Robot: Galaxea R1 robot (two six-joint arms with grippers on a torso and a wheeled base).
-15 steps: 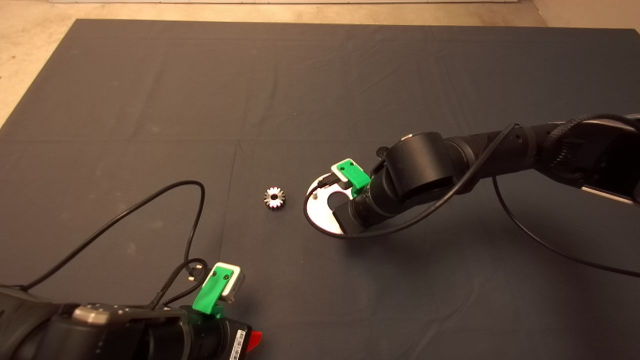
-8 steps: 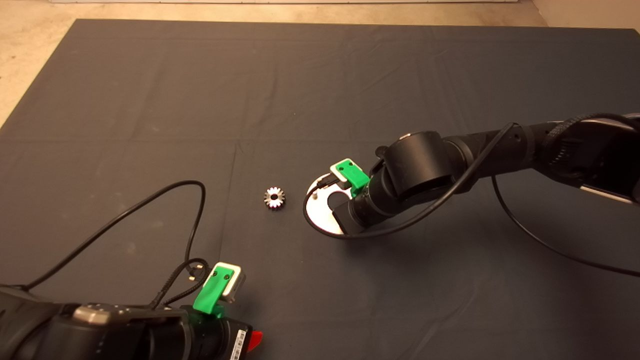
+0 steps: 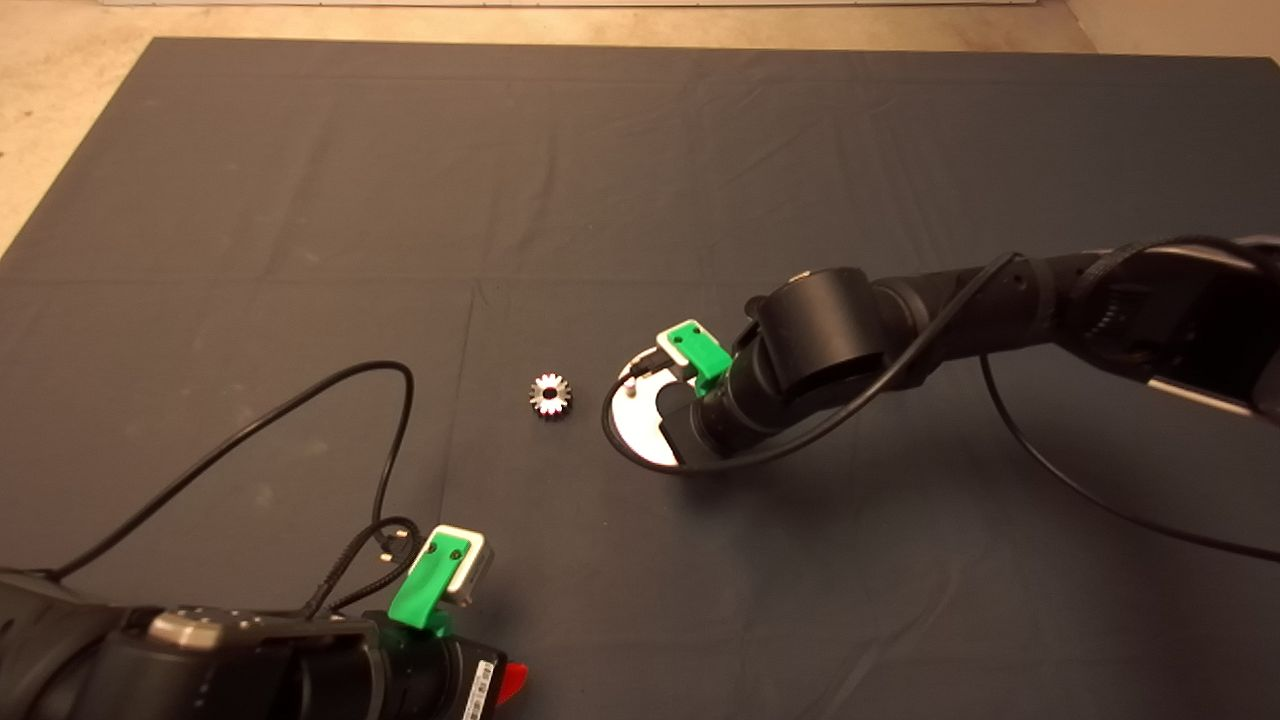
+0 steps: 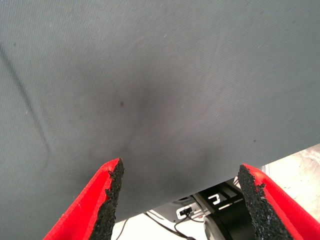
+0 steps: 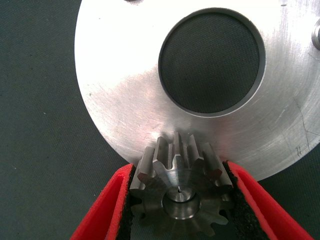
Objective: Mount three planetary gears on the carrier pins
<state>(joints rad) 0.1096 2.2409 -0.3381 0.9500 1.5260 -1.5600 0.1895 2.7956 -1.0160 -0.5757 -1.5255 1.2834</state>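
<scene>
The shiny round disc [image 5: 120, 95] with a large centre hole lies on the dark mat; it also shows in the head view [image 3: 636, 430], half hidden under my right arm. My right gripper [image 5: 179, 170] is opening around a planetary gear [image 5: 175, 187] at the disc's rim, and a silvery pin end shows in the gear's hole. One bare carrier pin [image 5: 316, 34] stands near the rim and also shows in the head view [image 3: 632, 381]. A second gear [image 3: 549, 394] lies flat on the mat left of the disc. A third gear is out of view. My left gripper [image 4: 180, 200] is parked, open and empty, at the lower left.
The right arm [image 3: 800, 360] and its black cable [image 3: 640, 462] hang over the disc. The left arm's cable [image 3: 390, 420] loops across the mat at the front left. The mat's front edge and robot base parts [image 4: 220, 210] show past the left fingers.
The right arm has shifted slightly left over the disc. The loose gear and the left arm have not moved.
</scene>
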